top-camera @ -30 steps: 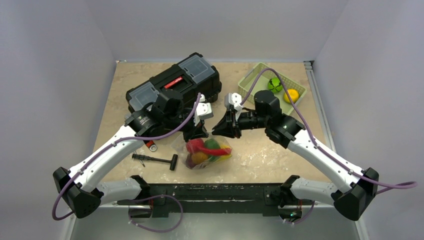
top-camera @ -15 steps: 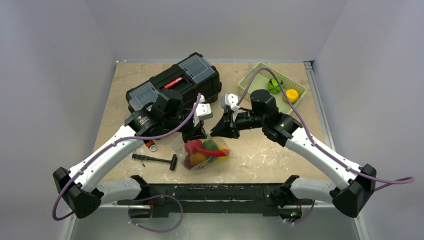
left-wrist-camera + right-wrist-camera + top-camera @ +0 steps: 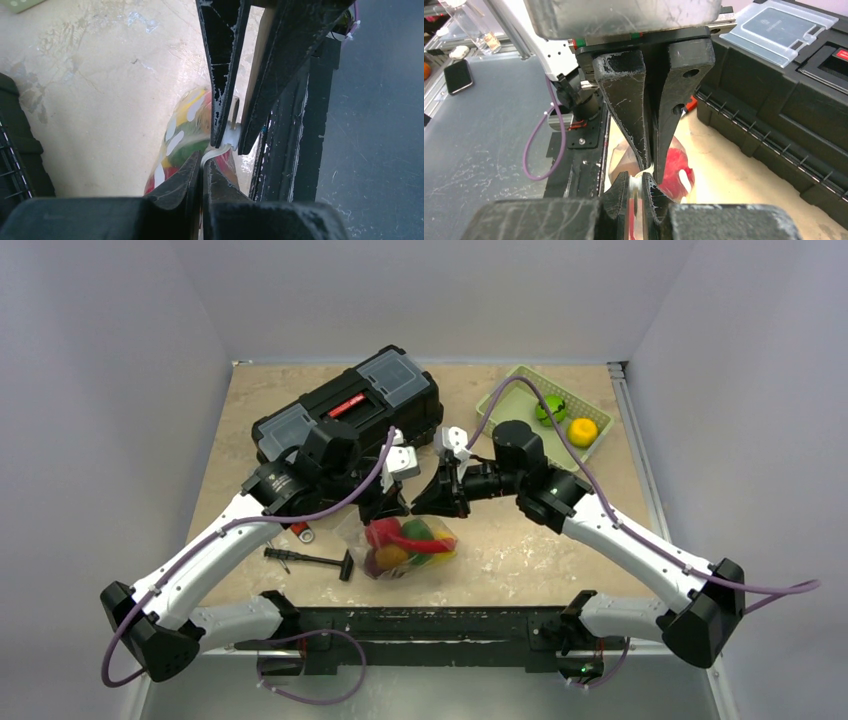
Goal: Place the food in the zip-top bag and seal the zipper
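Note:
The zip-top bag hangs from my grippers near the table's front edge, clear with white dots. Inside it sits food in red, green and yellow. Both grippers meet over its mouth, tip to tip. My left gripper is shut on the zipper, the whitish strip. My right gripper is shut on the same strip right beside it. In the left wrist view my left gripper pinches the strip below the right one's fingers. In the right wrist view my right gripper clamps the zipper, with red food behind.
A black toolbox stands behind the left arm. The pale green basket at the back right holds a green toy and a yellow one. A black T-handle tool lies left of the bag.
The right gripper has slid left along the bag's mouth toward the left gripper and closed on the strip. The left gripper has kept its grip in place.

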Tool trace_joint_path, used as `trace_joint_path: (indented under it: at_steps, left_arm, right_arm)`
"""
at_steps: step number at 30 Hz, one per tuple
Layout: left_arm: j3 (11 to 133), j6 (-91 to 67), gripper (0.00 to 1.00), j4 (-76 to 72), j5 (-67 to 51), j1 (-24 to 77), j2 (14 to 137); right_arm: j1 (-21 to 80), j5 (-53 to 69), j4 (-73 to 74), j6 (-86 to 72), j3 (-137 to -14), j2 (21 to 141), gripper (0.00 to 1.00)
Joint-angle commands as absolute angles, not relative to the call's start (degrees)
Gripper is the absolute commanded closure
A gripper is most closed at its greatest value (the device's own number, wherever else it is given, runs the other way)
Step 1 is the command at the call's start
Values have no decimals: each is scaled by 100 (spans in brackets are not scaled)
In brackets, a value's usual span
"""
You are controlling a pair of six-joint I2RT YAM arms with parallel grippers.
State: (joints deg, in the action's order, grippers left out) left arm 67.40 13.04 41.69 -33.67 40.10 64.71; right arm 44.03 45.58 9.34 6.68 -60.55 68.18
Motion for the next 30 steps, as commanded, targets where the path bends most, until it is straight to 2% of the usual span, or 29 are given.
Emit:
trace_joint_path:
  at_steps: [1,5,10,19,25,30]
  left_arm:
    - [6838,1327,100,3500,-3868,4074,6240]
    - [6838,1334,100,3493,-3881,4065,6214]
    - [6830,1327,100,3488,-3888,4061,6171]
    - [6838,1289,100,3476,-3657,4048,6162]
    - [6830,1262,100,3455,-3628,4026,6152]
    - [6816,1257,100,3443,-3663,4025,6153]
  right_arm:
    - [4504,4183,166,348,-5950,6994,100]
    - [4549,4095,70,249,-5938,7095,99]
    - [4632,3626,54,145,-5976,7185,93]
    - [4634,2345,603,-260,-5851,6531,100]
    - [4632,1641,441,-531,-5671,6235,100]
    - [4632,2165,313,-481,-5691,6360,100]
